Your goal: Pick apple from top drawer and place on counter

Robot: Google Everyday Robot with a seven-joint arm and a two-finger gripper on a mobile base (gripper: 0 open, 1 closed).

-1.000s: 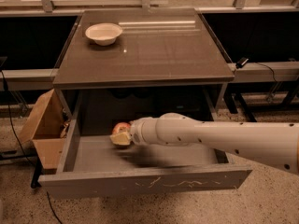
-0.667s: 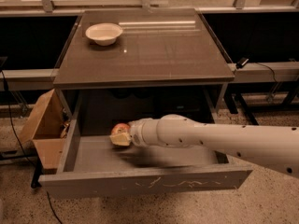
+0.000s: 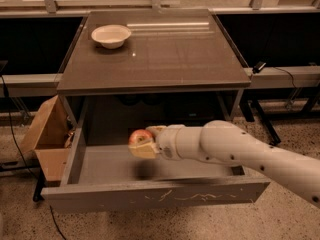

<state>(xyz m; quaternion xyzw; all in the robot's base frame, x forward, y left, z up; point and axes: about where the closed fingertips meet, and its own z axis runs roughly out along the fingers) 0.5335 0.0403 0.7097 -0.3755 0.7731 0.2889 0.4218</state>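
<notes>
The apple (image 3: pixel 140 136), small, red with yellowish patches, is held above the grey floor of the open top drawer (image 3: pixel 110 166), left of its middle; its shadow lies on the floor below. My gripper (image 3: pixel 144 143) reaches in from the right on a thick white arm and is shut on the apple, one finger under it and one behind it. The drawer's front panel (image 3: pixel 155 195) shows pale scratches. The counter (image 3: pixel 165 54), a glossy dark brown-grey top, lies directly above the drawer's back.
A shallow cream-white bowl (image 3: pixel 111 35) stands on the counter's far left corner. A brown cardboard box (image 3: pixel 46 136) sits on the floor at the drawer's left side. Dark benches flank the counter. A cable runs along the floor at the left.
The apple has risen off the drawer floor in my gripper, and a shadow now shows beneath it. The arm has lifted slightly.
</notes>
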